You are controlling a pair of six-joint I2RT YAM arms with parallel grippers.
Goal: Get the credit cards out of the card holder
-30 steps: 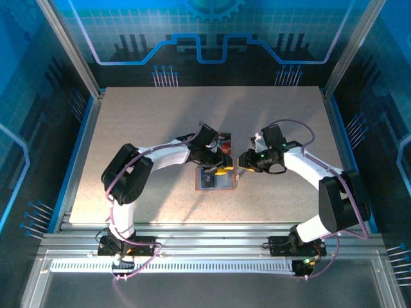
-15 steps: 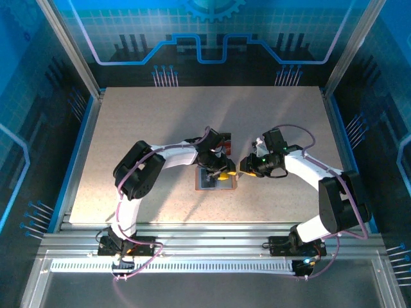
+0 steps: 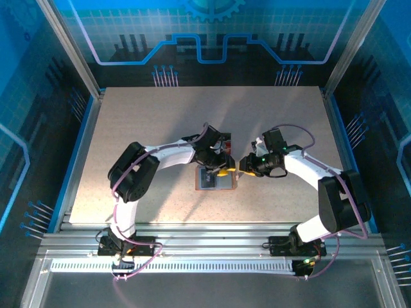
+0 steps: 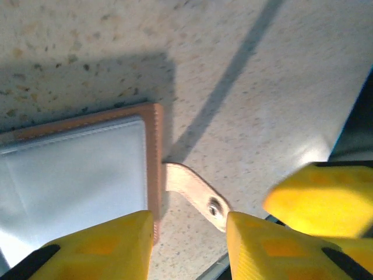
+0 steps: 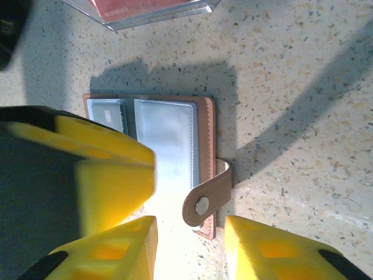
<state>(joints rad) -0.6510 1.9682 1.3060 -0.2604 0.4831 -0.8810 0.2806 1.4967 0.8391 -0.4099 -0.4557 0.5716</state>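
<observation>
Holder [image 3: 213, 183] lies open on the desk [image 3: 141, 128] between the arms, grey pockets up, its tab [image 5: 205, 201] sticking out sideways. Left pincer [image 4: 189, 245] is over the tabbed rim, jaws partly apart, gripping nothing. Right pincer [image 5: 189, 248] faces the tab, jaws likewise partly apart and empty. Red card [image 5: 140, 7] lies in a clear tray [image 5: 175, 16] just beyond the holder.

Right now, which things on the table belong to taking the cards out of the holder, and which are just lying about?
Job: card holder, lying open; its closing tab; red card in the clear tray; left gripper and right gripper, both open near the tab.
Lying about: nothing.
</observation>
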